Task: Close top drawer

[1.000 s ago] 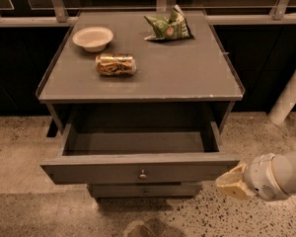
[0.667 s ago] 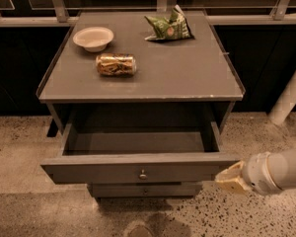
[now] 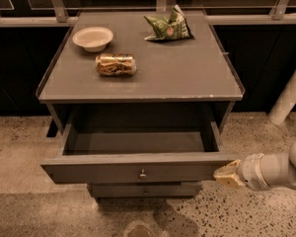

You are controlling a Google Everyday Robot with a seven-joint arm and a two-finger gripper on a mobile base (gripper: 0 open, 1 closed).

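Observation:
The top drawer [image 3: 138, 168] of the grey cabinet is pulled far out and looks empty inside. Its long flat front carries one small round metal knob [image 3: 142, 173] at the centre. My gripper [image 3: 226, 175] comes in from the right on a white arm [image 3: 276, 171]. Its tan tip is at the right end of the drawer front, touching or nearly touching it.
On the cabinet top [image 3: 187, 78] lie a white bowl [image 3: 92, 37], a gold can on its side [image 3: 116, 64] and a green chip bag [image 3: 168, 28]. A lower drawer [image 3: 144, 190] shows under the open one. A white post [image 3: 288, 98] stands at the right. The floor is speckled.
The gripper has stayed at the right end of the drawer front, shifting only slightly. The drawer is as far out as before.

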